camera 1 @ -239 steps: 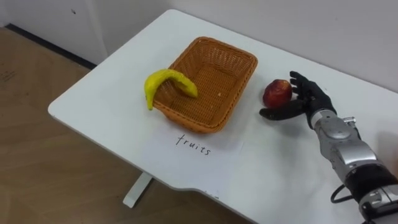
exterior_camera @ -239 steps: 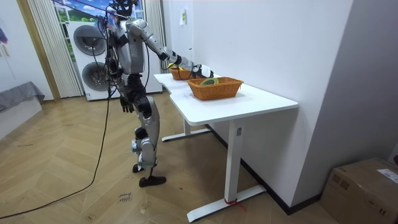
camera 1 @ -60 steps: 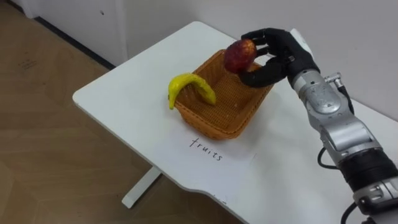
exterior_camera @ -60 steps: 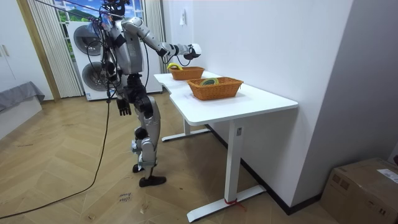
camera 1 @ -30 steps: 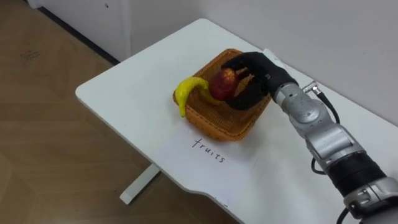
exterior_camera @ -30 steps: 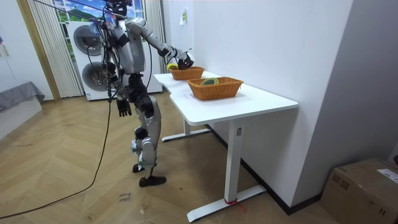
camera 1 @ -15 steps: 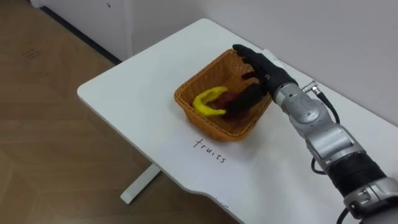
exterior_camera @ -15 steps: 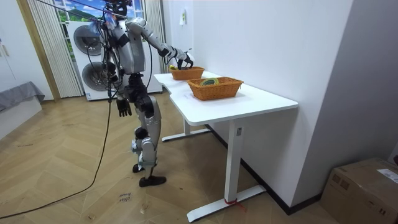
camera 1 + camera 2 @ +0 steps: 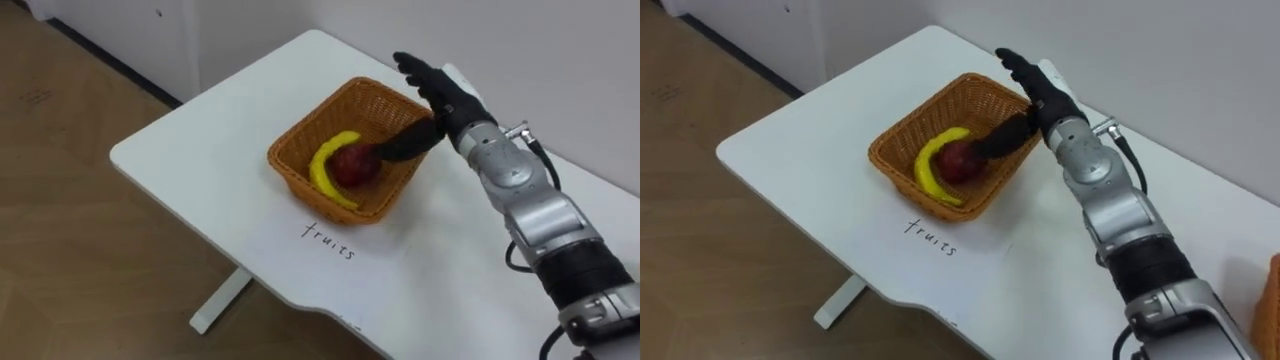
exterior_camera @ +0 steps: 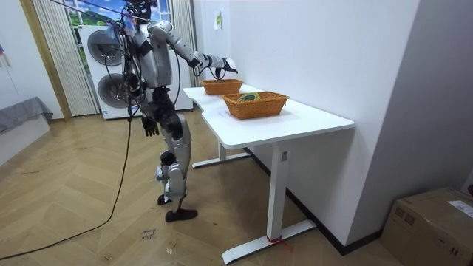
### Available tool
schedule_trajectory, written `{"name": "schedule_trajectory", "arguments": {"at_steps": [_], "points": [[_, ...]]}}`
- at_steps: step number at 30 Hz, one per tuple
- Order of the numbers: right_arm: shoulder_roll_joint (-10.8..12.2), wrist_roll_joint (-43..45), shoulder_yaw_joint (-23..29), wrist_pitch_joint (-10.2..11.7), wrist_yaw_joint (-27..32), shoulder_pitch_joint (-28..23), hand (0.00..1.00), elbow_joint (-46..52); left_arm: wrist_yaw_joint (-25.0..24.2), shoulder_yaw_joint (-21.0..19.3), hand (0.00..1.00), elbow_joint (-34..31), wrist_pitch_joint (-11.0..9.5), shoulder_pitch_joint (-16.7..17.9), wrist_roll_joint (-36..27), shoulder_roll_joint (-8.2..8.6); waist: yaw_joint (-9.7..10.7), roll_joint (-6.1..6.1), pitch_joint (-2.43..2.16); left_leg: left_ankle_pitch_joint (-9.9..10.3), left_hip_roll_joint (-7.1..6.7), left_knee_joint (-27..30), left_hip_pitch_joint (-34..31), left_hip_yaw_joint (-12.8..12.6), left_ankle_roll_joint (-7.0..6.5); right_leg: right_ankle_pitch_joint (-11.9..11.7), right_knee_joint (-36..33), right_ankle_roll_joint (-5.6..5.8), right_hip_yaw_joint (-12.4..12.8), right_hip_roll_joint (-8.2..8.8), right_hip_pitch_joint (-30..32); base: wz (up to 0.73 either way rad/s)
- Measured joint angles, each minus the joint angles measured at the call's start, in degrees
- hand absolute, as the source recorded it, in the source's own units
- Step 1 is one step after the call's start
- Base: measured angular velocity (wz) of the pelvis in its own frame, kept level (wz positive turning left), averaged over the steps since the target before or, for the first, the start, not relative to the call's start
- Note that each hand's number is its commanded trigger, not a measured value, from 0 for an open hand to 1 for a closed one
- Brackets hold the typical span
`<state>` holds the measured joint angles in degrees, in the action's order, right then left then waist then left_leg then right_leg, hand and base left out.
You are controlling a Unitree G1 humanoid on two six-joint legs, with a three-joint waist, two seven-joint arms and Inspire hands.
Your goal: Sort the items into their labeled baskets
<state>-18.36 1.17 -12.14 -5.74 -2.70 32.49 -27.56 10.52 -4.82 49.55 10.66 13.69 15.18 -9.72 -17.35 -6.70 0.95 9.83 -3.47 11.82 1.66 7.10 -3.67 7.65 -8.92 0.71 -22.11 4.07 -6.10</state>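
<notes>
With the right hand (image 9: 445, 98) spread flat and empty above the wicker basket (image 9: 365, 105), seems just past the drop: red apple (image 9: 352, 165) inside, touching the banana (image 9: 320, 172). Next: lift clear, seek any unsorted item.

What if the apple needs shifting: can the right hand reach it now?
Probably yes: the right hand hovers open over the basket, and the apple lies uncovered beside the banana, close to its thumb.
</notes>
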Motion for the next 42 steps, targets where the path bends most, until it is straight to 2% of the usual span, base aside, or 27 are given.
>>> {"name": "schedule_trajectory", "arguments": {"at_steps": [1, 4, 6, 10, 13, 16, 17, 18, 22, 25, 27, 29, 32, 34, 38, 42], "points": [[-0.43, -0.88, 1.02, 0.00, 0.21, 0.00, 0.00, 1.12, 0.15, -0.15, 0.00, 0.11, -0.44, -0.26, 0.01, -0.01, 0.55, 0.09, -0.18, -0.03, 0.04, -0.07, 0.03, -0.29, -0.04, 0.00, -0.21, 0.00, 0.28, 0.04, 0.18, -0.09], [-1.23, -1.14, 2.25, 0.16, 0.96, 0.00, 0.00, 3.61, 0.61, -0.25, 0.00, 0.74, -0.86, -0.58, 0.02, -0.02, 2.15, 0.86, -0.27, 0.00, 0.07, -0.11, 0.28, -0.69, -0.09, 0.00, -0.52, 0.00, 0.93, 0.03, 0.27, -0.10], [-1.95, -1.23, 2.99, 0.22, 1.67, -0.07, 0.00, 4.85, 0.68, -0.85, 0.00, 1.16, -1.04, -0.74, 0.03, 0.04, 3.59, 1.30, -0.60, 0.01, 0.09, -0.34, 0.72, -0.98, -0.12, 0.01, -0.83, 0.02, 1.52, 0.04, 0.25, -0.09], [-2.18, -1.12, 5.24, 0.19, 2.47, -0.12, 0.00, 9.21, 0.67, -1.64, 0.00, 1.02, -1.22, -0.84, -0.16, 0.09, 5.72, 1.49, -0.74, 0.11, 0.48, -0.56, 1.64, -2.53, -0.20, -0.01, -0.89, 0.00, 3.00, -0.21, 0.14, -0.18], [-2.27, -2.21, 6.86, 0.26, 2.69, -0.22, 0.00, 13.48, 0.68, -1.81, 0.00, 1.08, -1.97, -1.24, -1.09, 0.08, 7.40, 1.43, -0.83, 0.14, 0.60, -0.53, 1.82, -2.92, -0.17, -0.03, -0.95, -0.03, 3.19, -0.27, 0.09, -0.08], [-2.65, -2.58, 8.45, 0.91, 3.58, -0.22, 0.00, 15.03, 0.67, -1.81, 0.00, 1.09, -2.48, -1.41, -1.06, 0.09, 8.10, 1.74, -0.89, 0.16, 0.67, -0.55, 2.07, -3.36, -0.18, -0.04, -1.07, -0.05, 3.57, -0.32, 0.06, -0.09], [-2.96, -2.36, 9.19, 0.96, 4.25, -0.24, 0.00, 15.03, 0.67, -1.82, 0.00, 1.09, -2.51, -1.43, -1.06, 0.09, 8.37, 1.65, -1.18, 0.17, 0.69, -0.57, 2.19, -3.61, -0.19, -0.06, -1.08, -0.06, 3.93, -0.34, 0.04, -0.09], [-3.61, -2.02, 9.22, 0.96, 4.76, -0.25, 0.00, 15.04, 0.68, -1.81, 0.00, 1.10, -2.50, -1.38, -1.16, 0.12, 8.74, 1.67, -1.28, 0.18, 0.71, -0.58, 2.40, -3.74, -0.20, -0.10, -1.13, -0.04, 4.31, -0.39, -0.09, -0.08], [-4.54, -2.09, 9.22, 0.95, 4.92, -0.30, 0.00, 15.04, 0.74, -1.75, 0.00, 1.17, -2.50, -1.21, -2.15, 0.17, 9.67, 1.86, -1.25, 0.33, 0.76, -0.63, 3.45, -4.08, -0.20, -0.19, -1.20, -0.03, 4.88, -0.47, -0.77, -0.10], [-5.69, -2.06, 9.31, 0.95, 5.05, -0.87, 0.00, 15.29, 1.35, -1.81, 0.00, 1.99, -2.59, -1.19, -2.04, 0.20, 10.06, 1.76, -1.33, 0.46, 1.04, -0.97, 4.16, -5.33, -0.23, -0.19, -1.71, -0.04, 6.28, -0.64, -0.66, -0.18], [-7.06, -2.17, 9.76, 0.94, 5.09, -2.09, 0.00, 17.47, 1.63, -1.82, 0.00, 2.58, -3.53, -0.02, -2.13, -0.10, 11.03, 1.38, -1.48, 0.49, 1.01, -0.99, 3.99, -5.53, -0.27, -0.20, -1.86, -0.05, 6.56, -0.62, -0.31, -0.07], [-7.61, -2.17, 11.40, 0.97, 5.16, -3.19, 0.00, 19.86, 1.64, -1.98, 0.00, 3.55, -3.74, 0.20, -2.13, -0.28, 11.22, 1.05, -1.44, 0.50, 1.09, -1.09, 3.90, -6.04, -0.27, -0.24, -1.88, -0.08, 7.27, -0.77, 0.11, -0.17], [-7.75, -3.41, 14.10, 1.23, 6.23, -4.12, 0.00, 22.70, 1.61, -2.61, 0.00, 3.64, -3.79, 0.44, -2.14, -0.37, 11.40, 0.48, -1.18, 0.69, 1.57, -1.07, 3.71, -7.10, -0.16, -0.73, -1.69, -0.27, 7.89, -1.18, 0.58, -0.18], [-7.75, -3.57, 15.10, 1.23, 6.81, -4.37, 0.00, 23.86, 1.43, -2.92, 0.00, 3.63, -3.79, 0.53, -2.14, -0.36, 12.14, 0.16, -1.36, 0.76, 1.73, -1.06, 3.71, -7.36, -0.10, -0.76, -1.68, -0.29, 7.99, -1.29, 0.64, -0.06], [-7.77, -3.60, 18.00, 2.05, 8.21, -4.42, 0.00, 24.86, 1.27, -3.02, 0.00, 3.50, -4.34, 0.58, -2.13, -0.36, 13.12, 0.27, -1.31, 0.91, 1.96, -1.09, 4.03, -8.40, -0.11, -0.76, -1.69, -0.29, 9.37, -1.57, 0.77, -0.12], [-8.13, -5.26, 21.76, 2.14, 10.62, -5.87, 0.00, 25.05, 1.44, -3.49, 0.00, 3.38, -4.75, 0.97, -2.17, -0.41, 15.13, 0.30, -1.30, 1.01, 2.12, -1.24, 4.05, -9.55, -0.23, -0.80, -1.84, -0.33, 9.85, -1.59, 1.23, -0.13]]}}
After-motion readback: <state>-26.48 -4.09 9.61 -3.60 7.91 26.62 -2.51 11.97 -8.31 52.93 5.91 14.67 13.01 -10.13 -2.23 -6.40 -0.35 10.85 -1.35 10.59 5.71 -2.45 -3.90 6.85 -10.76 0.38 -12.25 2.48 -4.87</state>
